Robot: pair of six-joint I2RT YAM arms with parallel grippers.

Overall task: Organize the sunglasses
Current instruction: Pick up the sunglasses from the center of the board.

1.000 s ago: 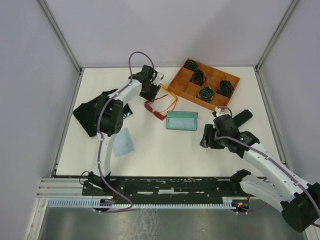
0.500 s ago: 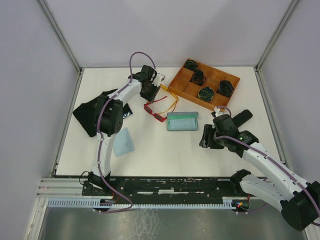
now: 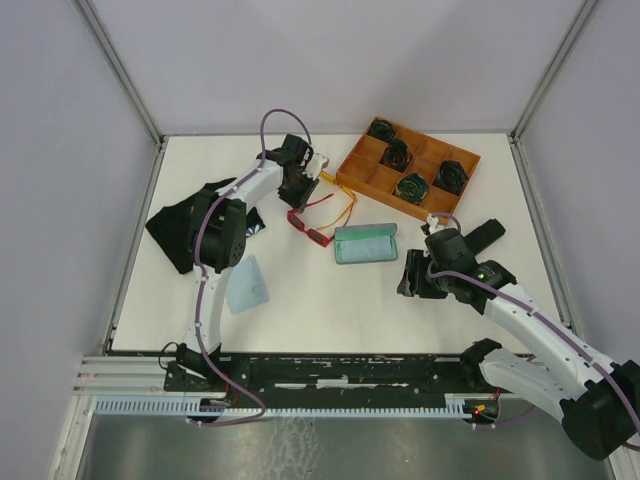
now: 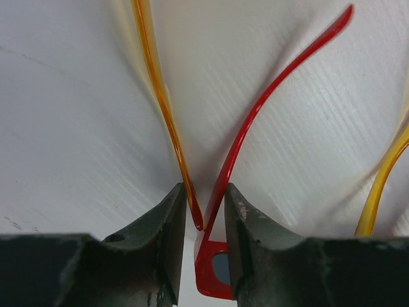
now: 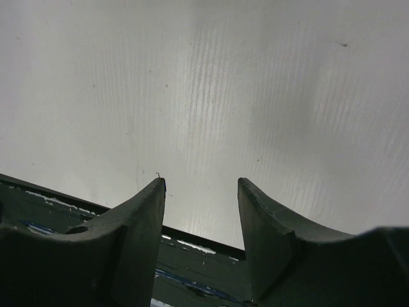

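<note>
The red sunglasses (image 3: pixel 310 228) lie open on the white table, their temples pointing toward the back right. The orange-yellow sunglasses (image 3: pixel 343 199) lie just beyond them, beside the wooden tray. My left gripper (image 3: pixel 300 190) reaches down at the temple ends. In the left wrist view its jaws stand narrow, pinching the red temple (image 4: pixel 255 121) near its hinge, with the tip of an orange temple (image 4: pixel 160 96) caught between them too. My right gripper (image 3: pixel 412 275) hovers open over bare table at the right, with nothing between its fingers (image 5: pixel 144 211).
A teal-green case (image 3: pixel 365 243) lies shut just right of the red pair. A wooden tray (image 3: pixel 350 166) with dark rolled items sits at the back right. A black case (image 3: pixel 487 233) lies by the right arm. A black cloth (image 3: pixel 175 232) and a light blue cloth (image 3: pixel 246 284) lie at the left.
The left jaws have narrowed onto the temple ends. The red pair and the teal-green case have shifted slightly. The right arm has barely moved.
</note>
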